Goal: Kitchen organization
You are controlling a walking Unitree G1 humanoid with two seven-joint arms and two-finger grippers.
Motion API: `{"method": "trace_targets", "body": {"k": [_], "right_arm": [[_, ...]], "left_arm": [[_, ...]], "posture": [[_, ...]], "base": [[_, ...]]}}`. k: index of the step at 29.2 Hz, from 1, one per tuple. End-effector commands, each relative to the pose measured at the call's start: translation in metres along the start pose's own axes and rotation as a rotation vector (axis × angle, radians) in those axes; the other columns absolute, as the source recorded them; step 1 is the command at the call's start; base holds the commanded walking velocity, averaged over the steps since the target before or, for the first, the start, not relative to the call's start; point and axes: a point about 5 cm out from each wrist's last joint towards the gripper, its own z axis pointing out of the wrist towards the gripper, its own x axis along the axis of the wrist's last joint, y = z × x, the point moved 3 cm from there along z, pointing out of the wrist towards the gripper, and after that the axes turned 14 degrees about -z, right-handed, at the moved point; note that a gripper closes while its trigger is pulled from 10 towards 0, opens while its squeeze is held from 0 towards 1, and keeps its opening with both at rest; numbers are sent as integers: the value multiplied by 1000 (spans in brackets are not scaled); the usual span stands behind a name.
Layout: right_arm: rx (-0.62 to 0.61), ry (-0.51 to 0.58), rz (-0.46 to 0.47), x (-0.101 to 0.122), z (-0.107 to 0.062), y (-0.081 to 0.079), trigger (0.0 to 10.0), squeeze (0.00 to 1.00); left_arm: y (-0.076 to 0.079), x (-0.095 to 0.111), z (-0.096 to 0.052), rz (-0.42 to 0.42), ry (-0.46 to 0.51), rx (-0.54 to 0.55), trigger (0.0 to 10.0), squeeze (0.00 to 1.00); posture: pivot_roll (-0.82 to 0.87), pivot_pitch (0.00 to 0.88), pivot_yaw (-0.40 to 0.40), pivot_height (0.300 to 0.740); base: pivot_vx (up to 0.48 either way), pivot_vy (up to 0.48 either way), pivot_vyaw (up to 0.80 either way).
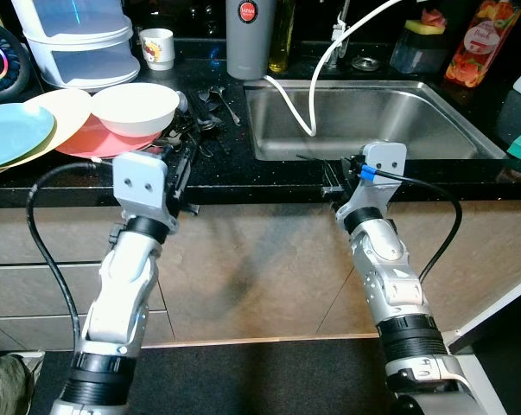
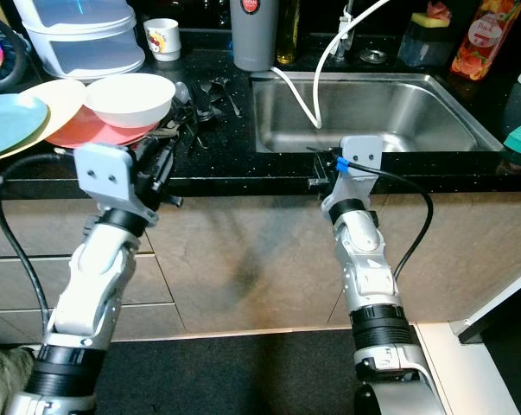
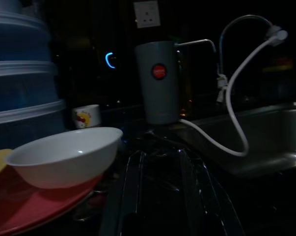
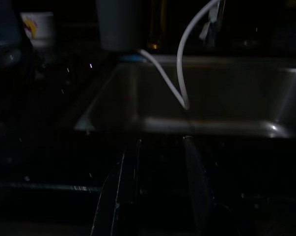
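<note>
- Left of the sink (image 1: 467, 130), on the black counter (image 1: 243, 177), we have the dishes: a white bowl (image 1: 135, 108) sits on a red plate (image 1: 92, 143), with a yellow plate (image 1: 61, 112) and a blue plate (image 1: 14, 134) fanned out farther from the sink.
- Our left gripper (image 1: 184, 173) hovers at the counter edge between the bowl and the sink, fingers spread and holding nothing; loose cutlery (image 1: 210, 99) lies beyond it.
- Our right gripper (image 1: 333, 177) waits at the sink's front edge, fingers also parted and empty. A white hose (image 1: 286, 95) droops into the basin.
- We judge the bowl comes first: lift it clear before touching the plates.
- We should pinch its rim on the sink side, squarely, so the stack beneath does not slide.
- We keep the fingers clear of the cutlery while reaching.
</note>
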Motion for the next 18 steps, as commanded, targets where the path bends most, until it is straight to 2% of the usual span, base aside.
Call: {"method": "trace_targets", "body": {"k": [1,4,7,9,10,11,12,14,15,16,17,18], "right_arm": [[11,-38,-12,-9,-3,-2,10000,0],[4,83,51,15,-6,-9,10000,0],[-7,201,77,44,-2,-8,10000,0],[-4,234,50,54,0,-6,10000,0],[-6,156,31,38,2,-6,10000,0],[-6,156,31,38,2,-6,10000,0],[-3,81,32,18,-3,-8,10000,0],[4,67,37,13,-6,-10,10000,0],[17,57,50,9,-12,-14,10000,0],[17,57,50,9,-12,-14,10000,0],[11,36,48,2,-18,-14,10000,0],[-1,13,45,-5,-22,-12,10000,0]], "left_arm": [[0,9,2,-3,25,-2,10000,0],[7,-24,-16,18,-127,-42,10000,0],[13,-40,-30,-15,-189,-47,10000,0],[16,-40,-30,-29,-187,-41,10000,0],[17,-30,-20,-36,-147,-35,10000,0],[17,-30,-20,-36,-147,-35,10000,0],[16,-25,-13,-45,-130,-24,10000,0],[15,-27,-14,-47,-144,-21,10000,0],[12,-43,-26,-38,-219,-19,10000,0],[12,-43,-26,-38,-219,-19,10000,0],[7,-69,-50,2,-353,-21,10000,0],[5,-81,-64,14,-418,-15,10000,0]], "posture": [[10,155,-16,740],[14,151,-10,740],[0,153,-12,740],[0,153,-12,740],[3,156,-12,740],[3,156,-12,740],[14,152,-13,740],[14,152,-13,740],[14,153,-13,740],[14,153,-13,740],[0,157,-13,740],[1,157,-15,740]], "base": [[0,0,0],[0,0,0],[0,0,0],[0,0,0],[0,0,0],[0,0,0],[0,0,0],[0,0,0],[0,0,0],[0,0,0],[0,0,0],[0,0,0]]}}
